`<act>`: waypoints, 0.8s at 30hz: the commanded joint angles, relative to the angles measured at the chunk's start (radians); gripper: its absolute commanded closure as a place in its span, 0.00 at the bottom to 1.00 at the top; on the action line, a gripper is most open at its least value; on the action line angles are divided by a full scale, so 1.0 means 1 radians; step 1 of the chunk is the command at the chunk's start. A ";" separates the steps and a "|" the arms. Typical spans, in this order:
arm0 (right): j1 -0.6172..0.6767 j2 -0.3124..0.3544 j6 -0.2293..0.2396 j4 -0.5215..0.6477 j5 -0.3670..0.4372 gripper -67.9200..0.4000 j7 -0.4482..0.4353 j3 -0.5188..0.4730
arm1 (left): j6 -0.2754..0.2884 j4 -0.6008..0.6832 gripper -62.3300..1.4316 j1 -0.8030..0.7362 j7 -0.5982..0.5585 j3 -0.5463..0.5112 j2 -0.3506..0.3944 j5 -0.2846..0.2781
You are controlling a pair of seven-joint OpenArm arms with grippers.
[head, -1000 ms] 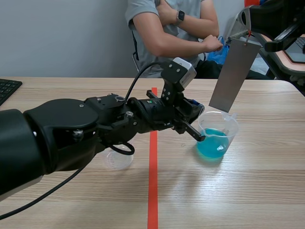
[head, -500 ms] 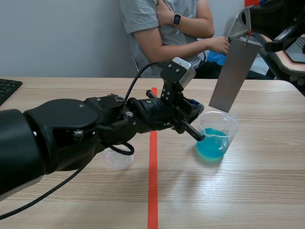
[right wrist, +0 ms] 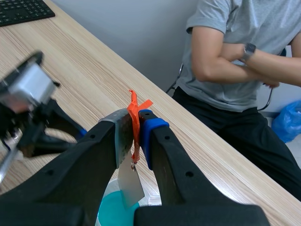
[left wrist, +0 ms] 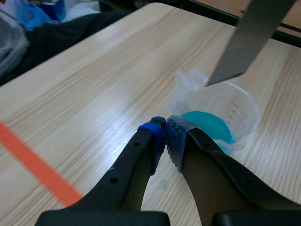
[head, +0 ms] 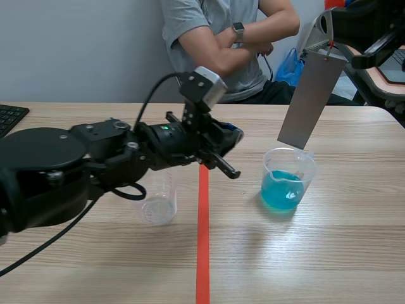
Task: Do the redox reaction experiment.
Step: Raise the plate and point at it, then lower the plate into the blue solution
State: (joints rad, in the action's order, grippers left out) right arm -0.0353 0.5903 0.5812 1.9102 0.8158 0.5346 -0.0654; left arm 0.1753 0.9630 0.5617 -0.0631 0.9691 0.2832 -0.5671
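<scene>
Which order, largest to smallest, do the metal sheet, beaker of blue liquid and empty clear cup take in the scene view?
1. metal sheet, the longest, though close to the beaker overall
2. beaker of blue liquid
3. empty clear cup, nearly as large as the beaker

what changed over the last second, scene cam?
The left gripper, fingers shut, pulled back from the beaker toward the robot's left. Unchanged: the beaker of blue liquid, the right gripper holding the metal strip above it, and the empty cup.
</scene>
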 commanded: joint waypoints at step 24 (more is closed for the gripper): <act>-0.014 0.016 -0.004 0.008 0.008 0.97 -0.009 -0.014 | -0.035 0.550 0.91 -1.101 -0.050 -0.913 0.513 -0.006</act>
State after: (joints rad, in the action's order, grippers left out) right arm -0.0353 0.5903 0.5816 1.9102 0.8162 0.5346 -0.0654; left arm 0.1383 1.5105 -0.5369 -0.0917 0.0544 0.8143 -0.5694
